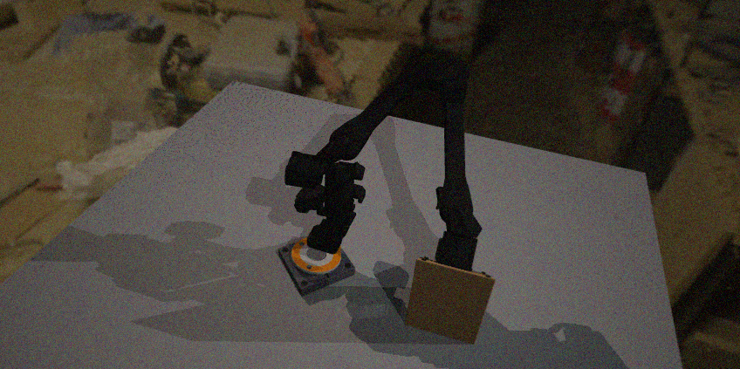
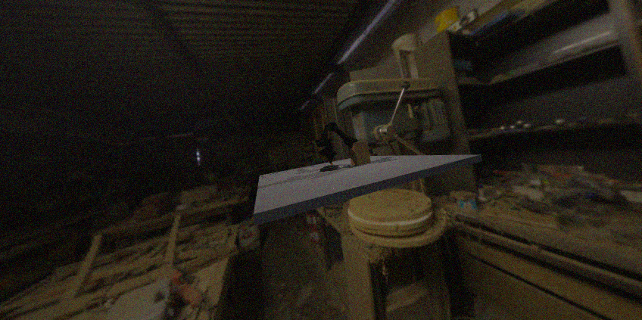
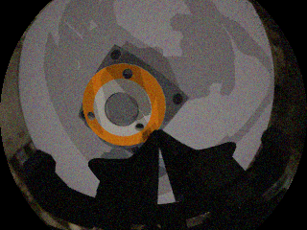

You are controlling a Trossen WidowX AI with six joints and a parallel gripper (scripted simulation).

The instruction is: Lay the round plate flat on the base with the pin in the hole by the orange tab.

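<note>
One orange round plate point(image 3: 125, 107) sits on the post over the grey base point(image 1: 317, 266). Tool point(image 3: 155, 136), pressed together and empty, touches the plate's rim. Pin seating can't be told; withdrawal remains.

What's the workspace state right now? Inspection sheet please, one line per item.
Surface: pale grey table, heavy shadows across it.
Job's things: orange plate on the dark square base, around the post; whether it lies flat or the pin is in its hole cannot be told.
Clutter: tan board standing beside the base.
Grippers: gripper shut, nothing held, tips at the plate's rim; contact cannot be told.
Cables: nothing seen.
Surroundings: dim workshop, drill press, shelves, scrap wood on the floor.
</note>
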